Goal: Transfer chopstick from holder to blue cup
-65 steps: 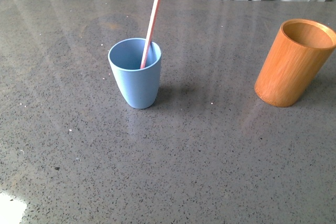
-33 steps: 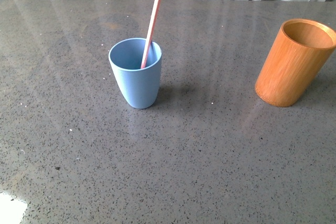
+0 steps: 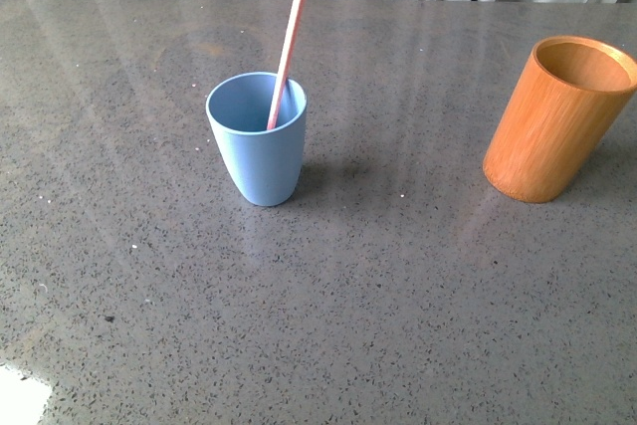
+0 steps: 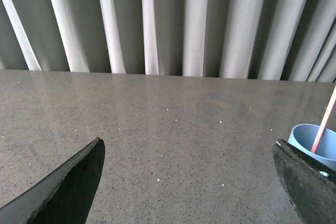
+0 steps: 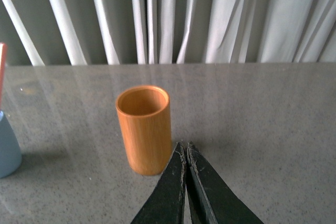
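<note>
While the chopstick point(image 3: 290, 39) is standing in the blue cup point(image 3: 257, 138), leaning toward the back so that its upper end is running out of the top of the front view, neither end effector is touching it. The left end effector point(image 4: 189, 182) is hanging with its two dark fingers spread wide apart and nothing between them; in its wrist view the cup's rim and a short piece of the chopstick are peeking out just beside one finger point(image 4: 307, 182). The right end effector point(image 5: 185, 182) is pressed fully closed on nothing, its tips pointing toward the holder point(image 5: 144, 129), which is standing upright close in front of it with nothing showing inside. On the grey speckled tabletop point(image 3: 348, 296) the holder point(image 3: 557, 118) is sitting well apart from the cup, off to the right. Pale curtains point(image 5: 210, 14) are hanging behind the far edge.
</note>
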Controlling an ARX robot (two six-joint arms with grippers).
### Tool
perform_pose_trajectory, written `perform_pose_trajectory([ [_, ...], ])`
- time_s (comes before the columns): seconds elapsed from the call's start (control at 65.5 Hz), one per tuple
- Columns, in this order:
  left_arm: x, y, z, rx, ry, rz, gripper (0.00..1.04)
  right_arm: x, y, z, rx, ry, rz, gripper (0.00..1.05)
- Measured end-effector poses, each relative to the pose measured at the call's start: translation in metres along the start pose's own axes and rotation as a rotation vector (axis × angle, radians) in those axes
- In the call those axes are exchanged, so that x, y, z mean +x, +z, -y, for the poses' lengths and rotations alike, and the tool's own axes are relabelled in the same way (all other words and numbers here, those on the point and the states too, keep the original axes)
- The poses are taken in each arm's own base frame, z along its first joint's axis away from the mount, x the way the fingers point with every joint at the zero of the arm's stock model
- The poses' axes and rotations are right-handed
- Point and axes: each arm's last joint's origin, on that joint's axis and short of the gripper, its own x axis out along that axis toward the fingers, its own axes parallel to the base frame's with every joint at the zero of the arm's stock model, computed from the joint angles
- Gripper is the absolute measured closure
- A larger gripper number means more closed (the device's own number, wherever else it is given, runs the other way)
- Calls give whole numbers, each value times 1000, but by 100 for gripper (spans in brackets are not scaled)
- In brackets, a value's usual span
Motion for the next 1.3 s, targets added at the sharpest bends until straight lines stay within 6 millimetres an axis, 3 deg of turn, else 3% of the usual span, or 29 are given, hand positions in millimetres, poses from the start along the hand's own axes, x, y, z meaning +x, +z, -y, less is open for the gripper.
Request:
perform_pose_trajectory([
  [0.275, 0, 0, 0, 0, 0, 0, 9, 0, 0, 0, -1, -1, 2, 102],
  [0.458, 0, 0, 0, 0, 0, 0, 9, 0, 0, 0, -1, -1, 2, 58],
  [0.748, 0, 0, 0, 0, 0, 0, 9, 0, 0, 0, 0, 0, 2, 8],
  [1.298, 0, 0, 0, 0, 0, 0, 9, 0, 0, 0, 0, 0, 2, 9],
])
